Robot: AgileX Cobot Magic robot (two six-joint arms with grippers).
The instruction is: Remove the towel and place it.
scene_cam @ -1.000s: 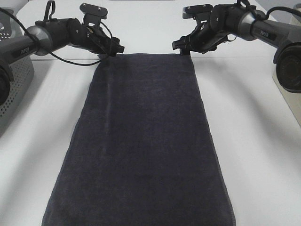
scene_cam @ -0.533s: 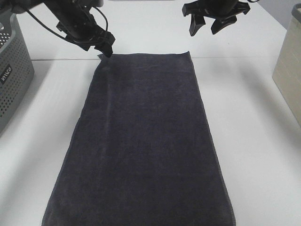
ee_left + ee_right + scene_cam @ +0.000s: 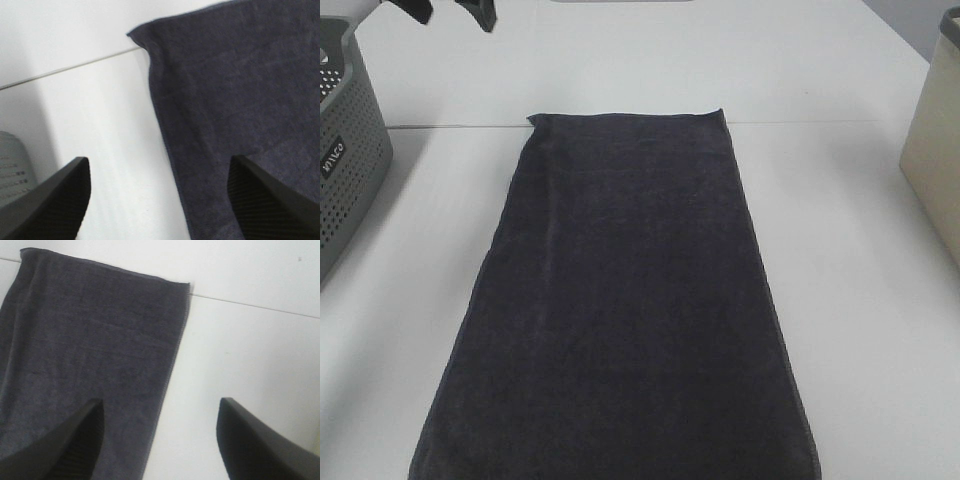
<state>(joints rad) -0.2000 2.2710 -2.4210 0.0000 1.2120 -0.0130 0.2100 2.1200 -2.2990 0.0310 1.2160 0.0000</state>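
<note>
White tabletop fills the overhead view, with a thin seam line running across it near the far edge. We record the towel lying flat down the middle of this surface, its long sides running from just beyond the seam line toward the near edge, where it passes out of frame. Its cloth is very dark, plain, and smooth apart from faint creases along the left side. Both far corners sit just beyond the seam line and rest on the table.

At the left edge stands a grey perforated basket; at the right edge we note part of a beige container. Both stand well apart from the towel.

We find the left gripper only at the far left corner of the overhead view, where two dark finger tips show against the table, clear of the cloth. From the left wrist camera, its fingers are spread wide, with the towel's far left corner visible between them and well below. Nothing is held or touched.

The right gripper does not appear overhead. From its wrist camera we see its fingers also spread wide, above the towel's far right corner, empty and in contact with nothing.
</note>
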